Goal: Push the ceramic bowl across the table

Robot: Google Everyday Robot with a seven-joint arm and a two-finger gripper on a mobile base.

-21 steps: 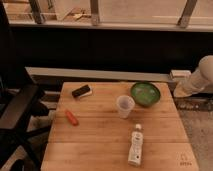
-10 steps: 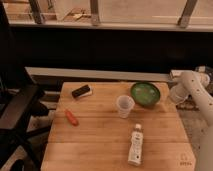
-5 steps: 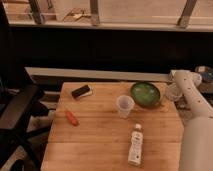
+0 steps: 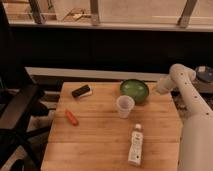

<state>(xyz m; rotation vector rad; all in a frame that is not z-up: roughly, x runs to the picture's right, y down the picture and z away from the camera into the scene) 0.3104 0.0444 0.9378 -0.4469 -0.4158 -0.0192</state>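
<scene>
The green ceramic bowl (image 4: 134, 90) sits near the far right edge of the light wooden table (image 4: 100, 142). A translucent plastic cup (image 4: 125, 106) stands just in front of it. My white arm comes in from the right. Its gripper (image 4: 159, 90) is just right of the bowl, at about rim height, close to it. I cannot tell whether it touches the bowl.
A black sponge-like block (image 4: 82, 91) lies at the table's far left. An orange carrot-shaped item (image 4: 72, 117) lies at the left. A white bottle (image 4: 135, 145) lies on its side near the front right. A dark chair (image 4: 17, 110) stands to the left.
My arm has swung in from the right and lowered, bringing the gripper close beside the bowl's right side. The bowl has moved left; the other objects have not moved.
</scene>
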